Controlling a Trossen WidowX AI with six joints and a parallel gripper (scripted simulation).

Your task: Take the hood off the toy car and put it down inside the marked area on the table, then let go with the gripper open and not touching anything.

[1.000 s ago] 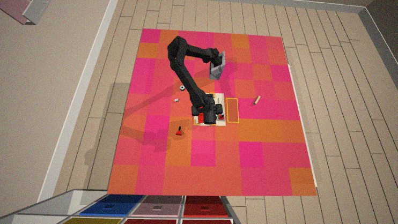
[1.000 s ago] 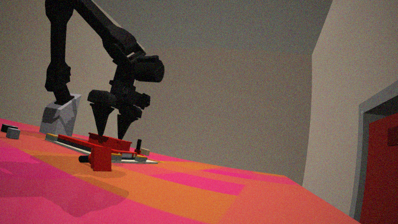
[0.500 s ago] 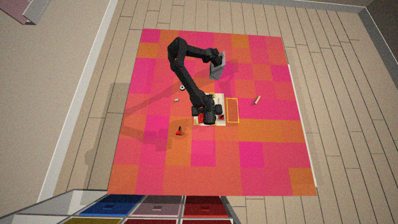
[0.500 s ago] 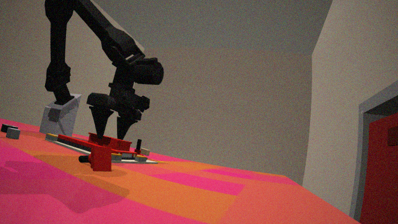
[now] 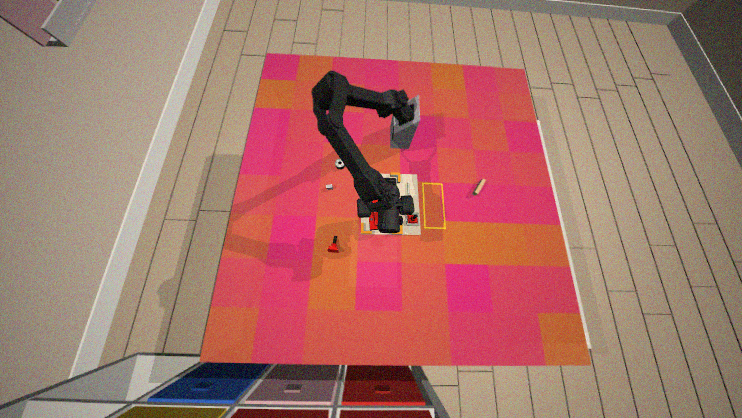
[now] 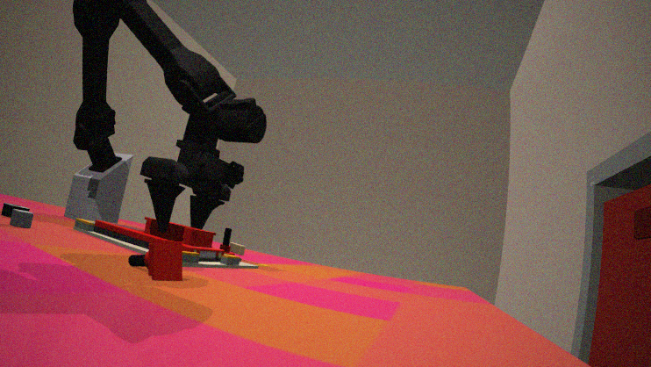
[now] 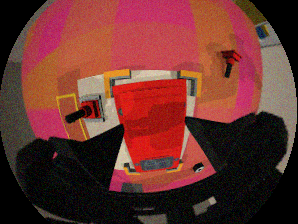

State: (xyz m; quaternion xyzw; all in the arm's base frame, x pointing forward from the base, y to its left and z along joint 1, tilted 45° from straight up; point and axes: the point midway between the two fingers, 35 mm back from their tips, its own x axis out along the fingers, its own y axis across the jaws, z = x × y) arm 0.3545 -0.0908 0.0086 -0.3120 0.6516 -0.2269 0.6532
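The worktop [image 5: 394, 290] is pink and orange squares. The black arm [image 5: 347, 145] bends down over the toy car [image 6: 182, 248], which sits on a pale plate beside the yellow marked area [image 5: 433, 205]. The red hood [image 7: 152, 119] is on the car. The tool [image 6: 182, 219] is wide and holds nothing. Its tips reach down to the hood, maybe touching it. A small red piece [image 5: 333, 245] lies apart.
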